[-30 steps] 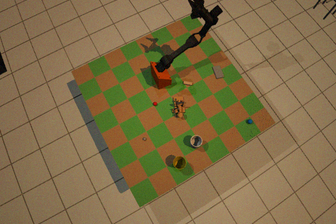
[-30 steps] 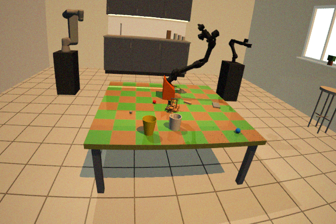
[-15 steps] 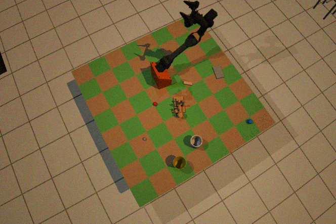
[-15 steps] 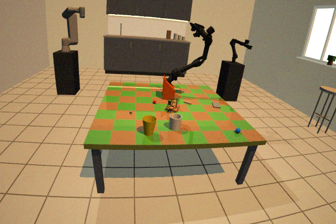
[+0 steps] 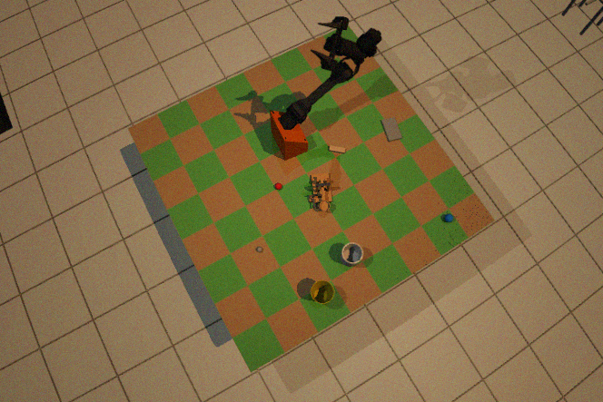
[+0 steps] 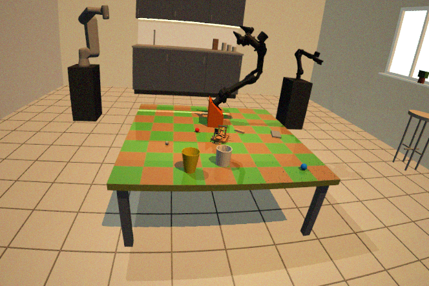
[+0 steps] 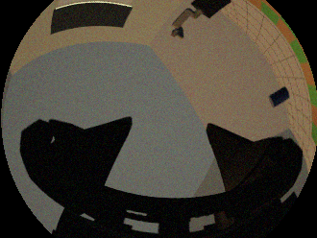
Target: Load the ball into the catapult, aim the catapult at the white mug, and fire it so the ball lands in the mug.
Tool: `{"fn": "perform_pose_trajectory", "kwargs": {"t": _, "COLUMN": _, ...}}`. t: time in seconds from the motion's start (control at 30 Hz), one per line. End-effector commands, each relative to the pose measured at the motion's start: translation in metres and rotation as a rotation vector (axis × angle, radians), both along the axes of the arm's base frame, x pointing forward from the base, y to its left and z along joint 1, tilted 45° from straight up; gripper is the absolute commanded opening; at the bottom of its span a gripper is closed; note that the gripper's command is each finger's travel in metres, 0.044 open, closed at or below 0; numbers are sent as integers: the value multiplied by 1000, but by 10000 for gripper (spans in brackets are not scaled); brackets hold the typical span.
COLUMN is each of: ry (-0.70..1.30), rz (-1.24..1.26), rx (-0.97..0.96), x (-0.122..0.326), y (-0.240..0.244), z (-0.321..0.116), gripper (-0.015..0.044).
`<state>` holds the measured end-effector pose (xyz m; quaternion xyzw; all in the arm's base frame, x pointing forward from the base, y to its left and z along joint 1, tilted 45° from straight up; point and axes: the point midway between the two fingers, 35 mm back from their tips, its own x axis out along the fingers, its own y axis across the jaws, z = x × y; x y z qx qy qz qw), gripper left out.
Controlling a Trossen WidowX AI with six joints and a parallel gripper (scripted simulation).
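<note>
While no lettering is legible, the end effector [image 5: 325, 41] [image 6: 236, 32] [image 7: 170, 123] gapes (holding nothing).

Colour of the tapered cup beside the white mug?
Yellow; shows best in the exterior view.
</note>
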<state>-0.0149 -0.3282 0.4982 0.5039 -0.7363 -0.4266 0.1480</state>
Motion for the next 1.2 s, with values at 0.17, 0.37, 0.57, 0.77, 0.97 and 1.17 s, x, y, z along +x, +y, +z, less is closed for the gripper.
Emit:
{"fn": "perform_pose_trajectory", "kwargs": {"t": 0.17, "ry": 153, "rz": 202, "rx": 178, "x": 42, "y": -24, "z": -39, "gripper": 440}}
{"fn": "perform_pose_trajectory", "kwargs": {"t": 0.37, "ry": 255, "rz": 348, "rx": 279, "x": 72, "y": -34, "z": -66, "gripper": 440}}
{"fn": "perform_pose_trajectory", "kwargs": {"t": 0.57, "ry": 359, "rz": 497, "rx": 371, "x": 101, "y": -40, "z": -94, "gripper": 440}}
{"fn": "perform_pose_trajectory", "kwargs": {"t": 0.77, "ry": 465, "rz": 653, "rx": 454, "x": 131, "y": -41, "z": -122, "gripper": 440}}
{"fn": "perform_pose_trajectory", "kwargs": {"t": 0.97, "ry": 570, "rz": 815, "rx": 528, "x": 159, "y": -38, "z": -152, "gripper": 440}}
{"fn": "perform_pose_trajectory", "kwargs": {"t": 1.17, "ry": 674, "rz": 982, "rx": 590, "x": 187, "y": -30, "z": -181, "gripper": 440}}
